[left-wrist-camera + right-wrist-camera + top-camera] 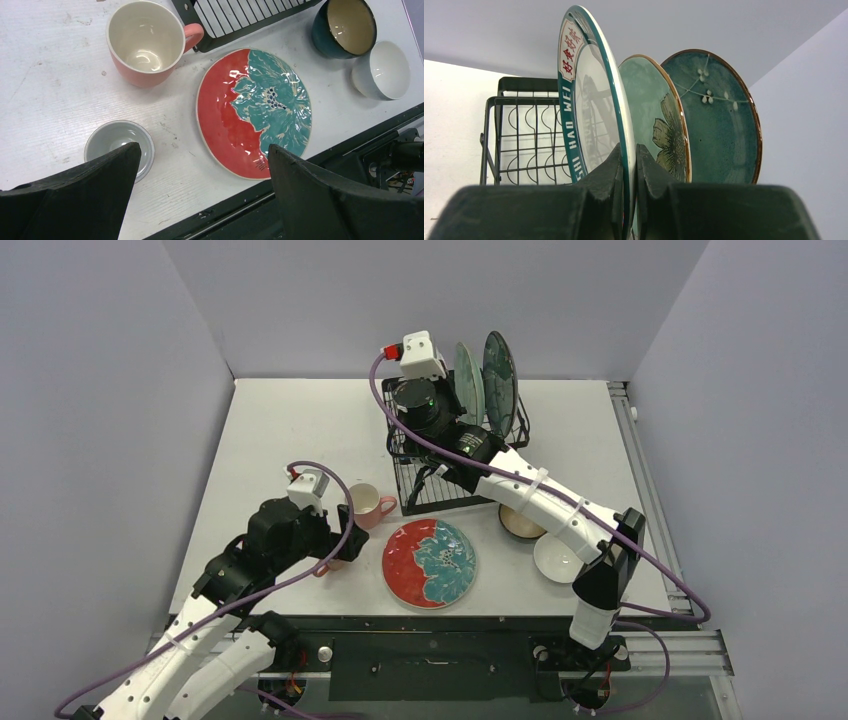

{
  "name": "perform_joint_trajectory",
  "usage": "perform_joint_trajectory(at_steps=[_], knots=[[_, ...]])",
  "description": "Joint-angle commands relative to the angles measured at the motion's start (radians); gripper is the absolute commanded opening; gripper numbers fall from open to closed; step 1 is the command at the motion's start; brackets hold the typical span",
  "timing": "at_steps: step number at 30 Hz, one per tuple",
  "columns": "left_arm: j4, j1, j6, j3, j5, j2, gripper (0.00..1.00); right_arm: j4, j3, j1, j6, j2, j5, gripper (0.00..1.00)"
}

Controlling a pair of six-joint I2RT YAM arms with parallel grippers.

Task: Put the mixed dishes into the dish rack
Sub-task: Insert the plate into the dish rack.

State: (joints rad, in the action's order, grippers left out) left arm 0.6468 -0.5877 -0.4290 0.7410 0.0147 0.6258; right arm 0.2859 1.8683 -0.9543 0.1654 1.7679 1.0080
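My right gripper (629,155) is shut on the rim of a white plate (594,110) with a teal lettered border, held upright over the black dish rack (519,135). Beside it a light green flower plate (659,120) and a dark teal plate (719,120) stand upright in the slots. From above, the right wrist (420,400) hides the white plate. My left gripper (202,149) is open and empty above the table, between a small white mug (119,147) and the red-orange plate (252,112). The pink mug (145,42) stands upright by the rack's front.
A dark bowl with a cream inside (345,27) and a small white bowl (382,70) sit right of the red-orange plate, under the right arm (545,500). The table's front edge with its black rail (430,625) is close to the left gripper. Grey walls enclose the table.
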Motion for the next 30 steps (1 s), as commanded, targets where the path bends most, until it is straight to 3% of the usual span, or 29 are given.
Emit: perform_joint_trajectory(at_steps=[1, 30], knots=[[-0.047, 0.010, 0.019, 0.001, -0.015, 0.001, 0.96, -0.038, 0.023, 0.008, -0.021, -0.004, -0.004, 0.00], [-0.051, 0.033, 0.020, -0.003, -0.033, -0.003, 0.96, 0.004, -0.060, -0.027, -0.123, 0.028, 0.085, 0.00]])
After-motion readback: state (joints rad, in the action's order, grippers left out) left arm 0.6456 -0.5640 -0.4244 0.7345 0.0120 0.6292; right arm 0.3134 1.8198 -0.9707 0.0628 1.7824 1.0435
